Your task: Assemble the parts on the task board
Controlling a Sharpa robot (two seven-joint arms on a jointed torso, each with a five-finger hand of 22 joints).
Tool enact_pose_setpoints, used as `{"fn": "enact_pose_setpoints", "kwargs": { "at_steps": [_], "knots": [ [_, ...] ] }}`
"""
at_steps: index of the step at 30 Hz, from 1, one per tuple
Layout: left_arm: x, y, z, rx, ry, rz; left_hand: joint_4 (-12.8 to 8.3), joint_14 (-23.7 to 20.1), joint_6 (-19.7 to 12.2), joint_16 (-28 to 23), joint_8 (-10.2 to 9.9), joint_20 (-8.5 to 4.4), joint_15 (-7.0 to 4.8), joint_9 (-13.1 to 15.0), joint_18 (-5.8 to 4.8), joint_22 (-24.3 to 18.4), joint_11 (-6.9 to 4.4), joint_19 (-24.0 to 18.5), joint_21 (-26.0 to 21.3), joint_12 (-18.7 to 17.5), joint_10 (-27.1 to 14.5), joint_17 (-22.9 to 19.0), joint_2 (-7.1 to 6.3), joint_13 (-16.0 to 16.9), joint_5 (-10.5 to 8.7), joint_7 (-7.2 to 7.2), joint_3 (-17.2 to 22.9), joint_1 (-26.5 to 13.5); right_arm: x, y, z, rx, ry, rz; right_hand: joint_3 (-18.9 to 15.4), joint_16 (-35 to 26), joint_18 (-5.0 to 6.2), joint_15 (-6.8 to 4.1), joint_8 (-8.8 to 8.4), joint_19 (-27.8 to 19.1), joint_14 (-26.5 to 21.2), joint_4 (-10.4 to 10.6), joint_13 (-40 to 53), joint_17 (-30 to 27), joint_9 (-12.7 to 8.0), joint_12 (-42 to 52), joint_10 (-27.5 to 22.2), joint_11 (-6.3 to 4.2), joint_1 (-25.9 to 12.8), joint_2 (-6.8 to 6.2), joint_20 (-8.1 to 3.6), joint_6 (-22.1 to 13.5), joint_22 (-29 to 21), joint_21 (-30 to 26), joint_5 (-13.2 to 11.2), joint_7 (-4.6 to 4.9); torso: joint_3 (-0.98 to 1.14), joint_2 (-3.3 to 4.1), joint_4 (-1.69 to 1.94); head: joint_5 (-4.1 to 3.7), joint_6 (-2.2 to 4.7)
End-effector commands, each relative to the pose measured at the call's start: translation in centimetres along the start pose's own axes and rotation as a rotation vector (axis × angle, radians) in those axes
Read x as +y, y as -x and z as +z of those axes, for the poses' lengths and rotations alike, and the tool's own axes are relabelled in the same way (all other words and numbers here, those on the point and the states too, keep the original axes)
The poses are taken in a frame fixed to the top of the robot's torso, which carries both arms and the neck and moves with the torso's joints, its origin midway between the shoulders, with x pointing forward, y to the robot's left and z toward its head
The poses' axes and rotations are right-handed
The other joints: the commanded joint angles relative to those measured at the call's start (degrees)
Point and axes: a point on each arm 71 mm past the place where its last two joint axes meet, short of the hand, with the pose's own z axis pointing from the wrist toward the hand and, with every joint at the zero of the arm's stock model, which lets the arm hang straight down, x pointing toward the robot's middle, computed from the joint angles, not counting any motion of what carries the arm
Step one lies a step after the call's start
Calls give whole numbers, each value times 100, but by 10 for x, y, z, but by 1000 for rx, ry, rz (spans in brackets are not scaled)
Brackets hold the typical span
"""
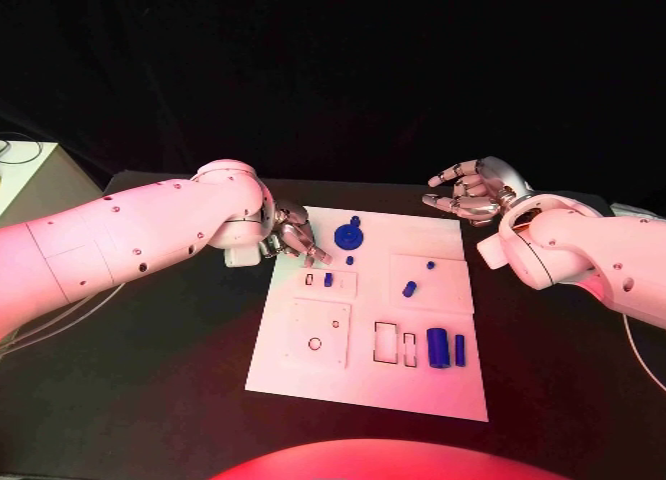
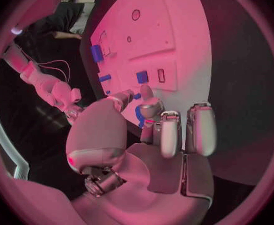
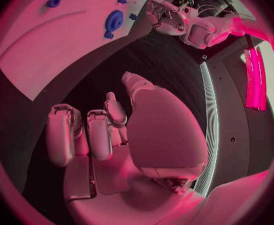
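- A black surface [image 1: 160, 380] carries everything; two white arms reach over it from either side.
- The task board [image 1: 365, 385], a white plate, lies flat in the middle of the surface, with raised panels and cut-out slots across it.
- The left hand [image 1: 293, 238] hovers at the board's far left corner. Its fingers [image 2: 199, 127] are loosely curled and slightly apart, and I see nothing held in them.
- The right hand [image 1: 470, 192] hangs over the black surface just beyond the board's far right corner, fingers [image 3: 62, 135] spread and empty.
- A round blue disc part [image 1: 349, 236] with a small knob lies near the board's far edge, just beside the left hand's fingertips.
- Two upright-looking blue cylinders [image 1: 438, 347] sit side by side near the board's right edge, next to rectangular slots.
- Small blue pegs [image 1: 410, 289] are scattered mid-board.
- Judgement: the parts look like light, rigid plastic, smooth enough to slip. The disc is probably best pinched across its rim or by its knob; the pegs across their short sides.
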Motion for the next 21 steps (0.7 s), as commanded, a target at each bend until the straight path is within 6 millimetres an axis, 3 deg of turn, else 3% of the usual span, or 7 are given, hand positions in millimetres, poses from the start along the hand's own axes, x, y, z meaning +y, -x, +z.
{"fn": "enact_pose_setpoints", "kwargs": {
  "at_steps": [1, 5, 8, 10, 12, 15, 21],
  "knots": [
    [-4, 6, -4, 2, -43, -74, 34, 585, -44, 19, -29, 14, 1, 8, -53, 60, -3, -37, -37, -37, -64, 1509, -2, -28, 33, 0, -8, 63, 0, 0, 0, -1, 13, 1, -28, -11, 49, 30, -1, 114, 246, -10, -3, 350, -8, -16, -30, -12, -52, 6, 32, -40, 842, -22, 11, -9, -1, -13, -5, -18, -10],
    [-2, 19, -8, -28, -47, -107, 53, 585, -92, 19, -45, 19, 8, 12, -41, 5, 9, -71, -68, -112, -129, 1509, -8, -130, 38, 16, -24, 128, -1, 0, 1, -2, 12, 1, -28, -11, 49, 30, -1, 114, 246, -10, -3, 350, -8, -16, -30, -12, -52, 6, 32, -40, 842, -22, 11, -9, 8, -5, 1, -16, -2],
    [0, 30, -12, -56, -50, -144, 145, 507, -344, -119, -180, 74, 81, -11, 11, -234, 105, -229, -209, -526, -512, 1289, -12, -683, 65, 128, -80, 352, -1, 0, 1, -2, 12, 1, -30, -16, 52, 31, 2, 109, 244, -10, -9, 344, -8, -19, -34, -12, -50, 10, 32, -40, 835, -35, 14, -9, 13, -6, 0, -24, 2],
    [3, 38, -14, -87, -50, -173, 200, 432, -606, -239, -404, 147, 179, -119, 51, -421, 228, -360, -325, -835, -856, 1107, -2, -1083, 86, 263, -99, 537, -1, 0, 1, -3, 11, 1, -30, -19, 55, 31, 2, 104, 242, -10, -13, 338, -8, -22, -37, -12, -50, 11, 33, -40, 828, -47, 14, -9, 13, -2, 1, -28, 7],
    [7, 45, -15, -116, -47, -197, 228, 372, -894, -327, -717, 218, 289, -305, 73, -535, 356, -441, -398, -909, -1004, 976, 2, -1197, 98, 427, -114, 630, -1, 0, 2, -4, 11, 0, -30, -19, 55, 31, 2, 104, 242, -10, -13, 338, -8, -22, -37, -12, -50, 11, 33, -40, 828, -47, 14, -9, 12, 0, 4, -24, 4],
    [11, 52, -16, -150, -41, -218, 221, 294, -933, -436, -871, 297, 369, -439, 114, -690, 439, -551, -499, -1132, -1307, 815, -2, -1526, 107, 510, -151, 778, -2, 1, 2, -7, 10, 0, -30, -19, 55, 31, 2, 104, 242, -10, -13, 338, -8, -22, -37, -12, -50, 11, 33, -40, 828, -47, 14, -9, 13, 1, 2, -23, 16],
    [15, 63, -13, -218, -14, -186, 241, 267, -1030, -466, -1016, 353, 427, -563, 121, -718, 505, -574, -523, -1122, -1406, 767, -33, -1549, 102, 586, -218, 852, -2, 1, 3, -11, 10, -1, -30, -22, 54, 31, 5, 105, 241, -12, -28, 335, -8, -34, -51, -12, -45, 12, 33, -38, 829, -44, 18, -9, 9, -5, 6, -16, 41]
  ]
}}
